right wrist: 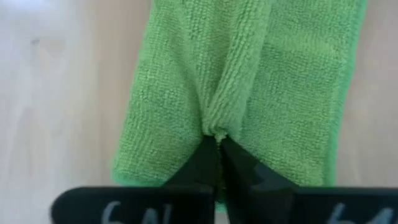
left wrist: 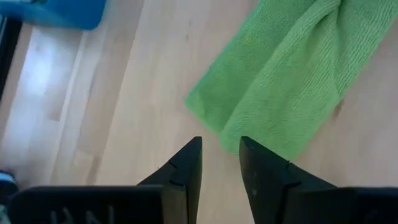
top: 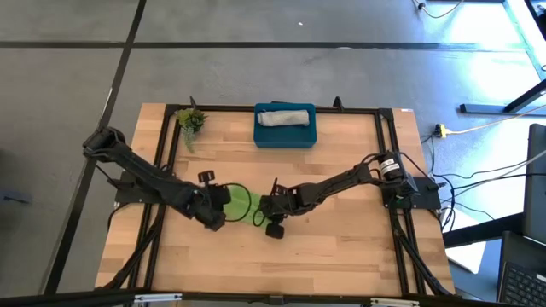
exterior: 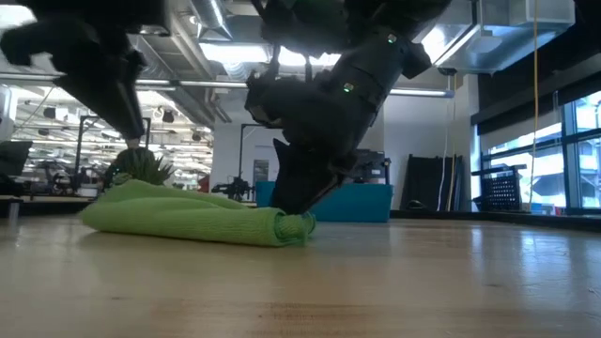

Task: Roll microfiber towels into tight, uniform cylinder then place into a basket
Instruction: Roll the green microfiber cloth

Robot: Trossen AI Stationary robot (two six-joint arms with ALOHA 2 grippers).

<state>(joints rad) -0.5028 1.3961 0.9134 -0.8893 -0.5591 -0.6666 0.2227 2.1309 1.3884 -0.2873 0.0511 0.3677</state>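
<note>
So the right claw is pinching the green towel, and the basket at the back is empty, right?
Not quite: the basket is not empty. The high view shows a rolled grey towel lying in it. The rest holds: the right gripper is pinching a fold of the green towel.

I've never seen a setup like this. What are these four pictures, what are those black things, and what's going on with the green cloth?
The black things are two robot arms at a wooden table, each ending in a two-finger claw. One picture looks straight down from above, one looks level across the tabletop, and two come from cameras on the arms' wrists. The right claw is shut on a pinched fold of the lime green towel, which lies mid-table. The left claw is open at the towel's other end, holding nothing. At the far edge a teal basket holds a rolled grey towel, and a small plant sprig sits beside it.
</note>
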